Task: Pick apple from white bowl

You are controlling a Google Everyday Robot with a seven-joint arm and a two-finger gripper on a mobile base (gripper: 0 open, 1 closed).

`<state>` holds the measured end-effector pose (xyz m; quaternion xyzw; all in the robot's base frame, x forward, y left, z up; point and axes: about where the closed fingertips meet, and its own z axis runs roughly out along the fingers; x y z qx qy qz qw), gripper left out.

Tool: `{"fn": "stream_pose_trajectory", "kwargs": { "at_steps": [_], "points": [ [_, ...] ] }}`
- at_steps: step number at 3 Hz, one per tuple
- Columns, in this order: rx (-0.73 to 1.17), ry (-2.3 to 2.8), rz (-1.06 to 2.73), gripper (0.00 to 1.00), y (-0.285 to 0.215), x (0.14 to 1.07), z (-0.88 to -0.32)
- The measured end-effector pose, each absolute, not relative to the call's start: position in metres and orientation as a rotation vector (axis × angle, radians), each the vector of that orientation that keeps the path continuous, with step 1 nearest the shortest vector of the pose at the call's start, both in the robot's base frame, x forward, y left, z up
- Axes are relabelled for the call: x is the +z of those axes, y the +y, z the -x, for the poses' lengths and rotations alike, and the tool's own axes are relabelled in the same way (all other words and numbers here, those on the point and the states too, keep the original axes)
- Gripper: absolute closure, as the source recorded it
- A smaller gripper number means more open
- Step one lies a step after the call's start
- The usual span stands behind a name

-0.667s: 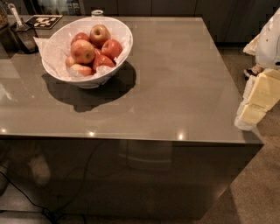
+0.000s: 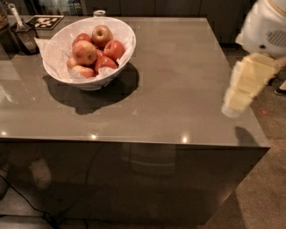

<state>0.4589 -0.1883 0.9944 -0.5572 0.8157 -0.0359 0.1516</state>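
Observation:
A large white bowl (image 2: 117, 67) lined with crumpled white paper stands at the far left of the grey table (image 2: 178, 80). It holds several red and yellow apples (image 2: 85, 52), piled in the middle. My gripper (image 2: 232, 108) hangs at the right edge of the table, far from the bowl, pointing down and left well above the tabletop. It is pale and blurred. The white arm (image 2: 263, 27) rises behind it at the upper right.
A black tag card (image 2: 46, 21) and a dark container with a utensil (image 2: 22, 33) stand at the far left corner. A small clear jar (image 2: 99, 13) sits behind the bowl. Carpeted floor (image 2: 268, 179) lies right of the table.
The gripper has moved left and inward over the table's right edge. The view has not shifted, and the bowl sits where it was. The apples have not moved.

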Motion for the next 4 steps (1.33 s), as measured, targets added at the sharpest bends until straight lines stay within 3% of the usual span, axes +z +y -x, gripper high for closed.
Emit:
{"fn": "stream_pose_trajectory", "kwargs": {
  "at_steps": [2,4],
  "points": [
    [-0.095,2.26,1.684,0.0,-0.133,1.014,-0.492],
    [0.094,2.183,1.636,0.0,-0.08,1.018,-0.545]
  ]
}}
